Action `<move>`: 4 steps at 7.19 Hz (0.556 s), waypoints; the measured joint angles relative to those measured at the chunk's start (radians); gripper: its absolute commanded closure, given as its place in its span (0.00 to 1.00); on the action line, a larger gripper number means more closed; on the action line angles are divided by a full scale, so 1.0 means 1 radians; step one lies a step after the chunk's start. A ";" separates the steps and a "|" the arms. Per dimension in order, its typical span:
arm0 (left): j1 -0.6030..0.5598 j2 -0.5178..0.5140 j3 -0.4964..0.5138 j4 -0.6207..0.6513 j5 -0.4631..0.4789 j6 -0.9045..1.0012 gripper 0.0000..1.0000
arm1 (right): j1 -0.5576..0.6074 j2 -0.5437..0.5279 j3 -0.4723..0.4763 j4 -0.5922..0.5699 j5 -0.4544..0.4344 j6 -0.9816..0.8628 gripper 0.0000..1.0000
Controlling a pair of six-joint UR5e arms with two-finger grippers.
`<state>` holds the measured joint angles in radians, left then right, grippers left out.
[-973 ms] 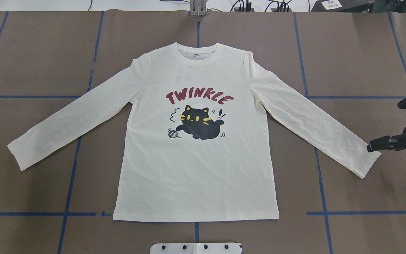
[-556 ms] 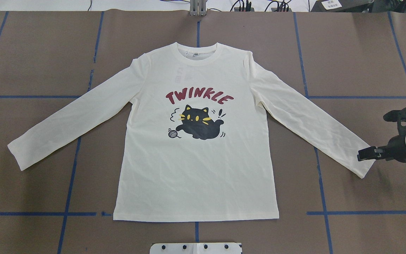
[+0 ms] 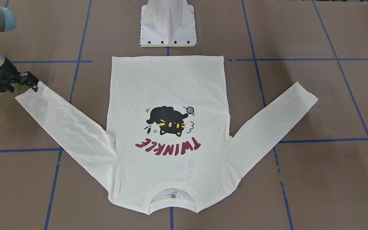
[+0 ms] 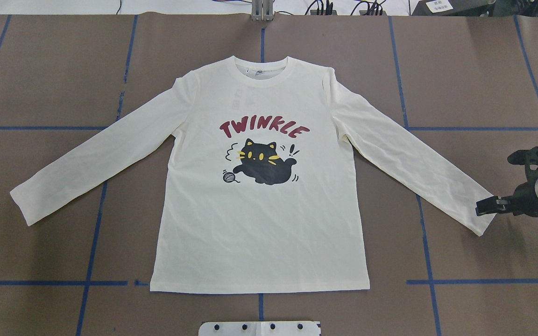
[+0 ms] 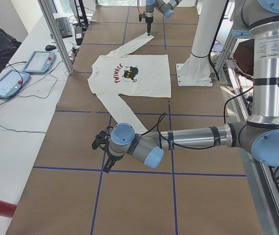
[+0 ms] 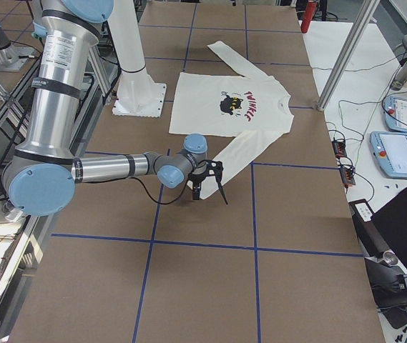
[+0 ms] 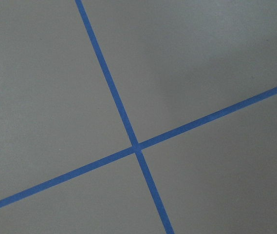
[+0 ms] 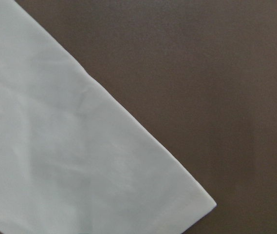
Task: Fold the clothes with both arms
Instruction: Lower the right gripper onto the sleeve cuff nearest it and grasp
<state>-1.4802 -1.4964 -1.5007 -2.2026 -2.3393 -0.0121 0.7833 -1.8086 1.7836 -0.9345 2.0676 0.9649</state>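
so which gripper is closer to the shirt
Right. The right gripper is at the T-shirt sleeve's cuff; the left gripper is apart from the other cuff, over bare table.

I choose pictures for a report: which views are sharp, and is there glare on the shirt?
Overhead view: even light, T-shirt sharp, no glare, a faint shadow beside the right gripper. Right wrist view: the sleeve cuff looks soft and bluish. Left wrist view: the tape cross is clear, with faint shade at upper right.
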 measured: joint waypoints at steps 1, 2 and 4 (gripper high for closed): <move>0.000 -0.002 -0.001 0.000 0.000 0.000 0.00 | 0.000 0.005 -0.011 0.000 0.001 0.000 0.01; 0.001 -0.003 -0.001 0.000 0.000 0.000 0.00 | -0.001 0.010 -0.021 0.000 0.003 -0.001 0.09; 0.001 -0.005 -0.001 0.000 0.000 0.001 0.00 | 0.000 0.015 -0.025 0.000 0.010 0.000 0.27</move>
<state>-1.4794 -1.5010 -1.5013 -2.2028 -2.3394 -0.0113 0.7828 -1.7940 1.7586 -0.9342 2.0773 0.9651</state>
